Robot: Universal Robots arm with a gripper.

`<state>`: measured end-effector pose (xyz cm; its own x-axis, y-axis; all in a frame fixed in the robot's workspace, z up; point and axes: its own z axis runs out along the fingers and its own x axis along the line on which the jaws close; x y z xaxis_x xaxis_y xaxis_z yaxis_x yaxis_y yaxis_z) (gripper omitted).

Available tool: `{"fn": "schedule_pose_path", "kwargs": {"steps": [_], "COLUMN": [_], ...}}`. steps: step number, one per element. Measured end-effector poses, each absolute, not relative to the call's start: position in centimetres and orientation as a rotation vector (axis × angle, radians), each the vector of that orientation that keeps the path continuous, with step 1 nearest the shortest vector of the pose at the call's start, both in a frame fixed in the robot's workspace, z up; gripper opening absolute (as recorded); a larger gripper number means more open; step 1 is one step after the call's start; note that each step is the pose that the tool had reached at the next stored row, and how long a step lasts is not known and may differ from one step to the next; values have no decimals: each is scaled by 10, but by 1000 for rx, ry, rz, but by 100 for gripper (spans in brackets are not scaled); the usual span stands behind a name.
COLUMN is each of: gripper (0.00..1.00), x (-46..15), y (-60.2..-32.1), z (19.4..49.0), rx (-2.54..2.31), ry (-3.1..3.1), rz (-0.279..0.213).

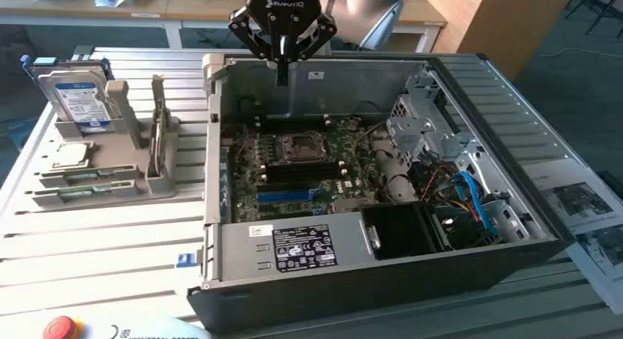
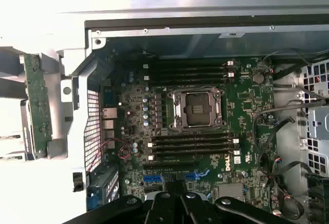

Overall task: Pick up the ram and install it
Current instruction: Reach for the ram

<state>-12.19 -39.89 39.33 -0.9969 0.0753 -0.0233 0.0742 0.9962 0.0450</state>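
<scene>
**RAM install: pick not yet made**

Progress: the gripper (image 1: 282, 71) hangs over the motherboard in the open computer case (image 1: 545, 233), fingers pressed fully together and holding nothing. The ram (image 1: 159, 131) stands on edge in the grey holder (image 1: 127, 146) on the exterior view's left, just outside the case and well apart from the tool. In the wrist view the tall card beside it shows as a long green board (image 2: 38, 106) seated in its bracket. Judged from this, neither step is done: no grasp, no insertion.

The memory slots (image 2: 193, 147) on the motherboard (image 2: 247, 106) — black banks on either side of the processor socket (image 2: 198, 108) — look unoccupied. Whether their end latches are open I cannot tell.

Also in the holder: a hard drive (image 1: 83, 98) standing upright, a square silver processor (image 1: 70, 155) lying flat, and a tall upright card.

Writing read:
- "ROBOTIQ" on the gripper body.
- "DELL" in white on the motherboard, near the lower slot bank.
- "UNIVERSAL ROBOTS" on the pendant (image 1: 146, 332) beside the red stop button (image 1: 60, 328).
- Hard drive label is blue and white — text not legible.
- Power supply label (image 1: 303, 249) is black with white print, not legible.
- Printed sheets (image 1: 584, 208) on the table are not legible.
</scene>
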Motion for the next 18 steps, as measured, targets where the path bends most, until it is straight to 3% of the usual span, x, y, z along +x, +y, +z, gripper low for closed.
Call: {"fn": "schedule_pose_path", "kwargs": {"steps": [18], "gripper": [10], "x": [-129], "y": [-399], "z": [393], "rx": [117], "ry": [3114], "rz": [69]}}
